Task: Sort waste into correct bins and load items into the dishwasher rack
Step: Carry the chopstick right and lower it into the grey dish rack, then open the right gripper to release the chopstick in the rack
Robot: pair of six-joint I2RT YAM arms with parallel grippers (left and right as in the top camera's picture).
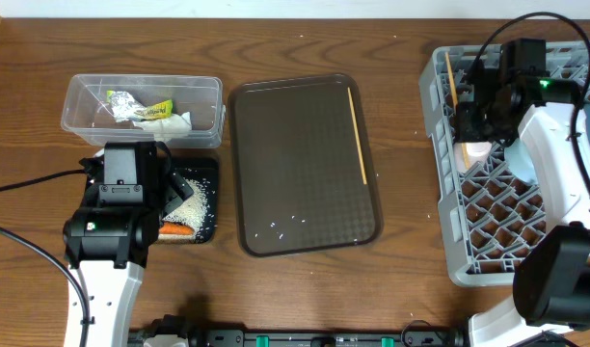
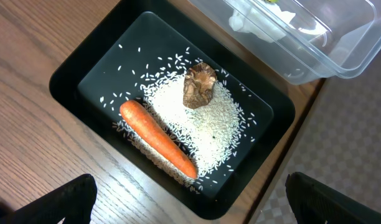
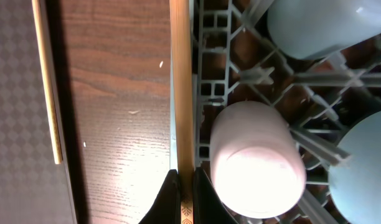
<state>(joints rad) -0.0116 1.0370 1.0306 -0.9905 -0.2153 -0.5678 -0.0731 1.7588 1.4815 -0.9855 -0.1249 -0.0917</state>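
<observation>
Rack [image 1: 440, 222] overhead has the held chopstick [image 1: 450, 82] at its left edge; a loose chopstick [image 1: 358, 135] lies on the brown tray [image 1: 295, 193].

Left wrist: the left hand [image 2: 189, 208], fingers wide apart, hangs above the black tray [image 2: 106, 71] holding carrot [image 2: 158, 139], rice [image 2: 206, 127] and brown lump [image 2: 199, 86].

Right wrist: the right hand [image 3: 185, 193] is clamped on the held chopstick, beside a white cup [image 3: 256, 158].

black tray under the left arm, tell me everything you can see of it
A shallow black rectangular tray with rounded corners, glossy like plastic, lying flat on the wooden table. Inside, a heap of white rice with stray grains scattered over the floor; an orange carrot lies diagonally along the heap's edge and a brown lump sits on top. The clear tub stands close beside one side; whether they touch I cannot tell.
</observation>
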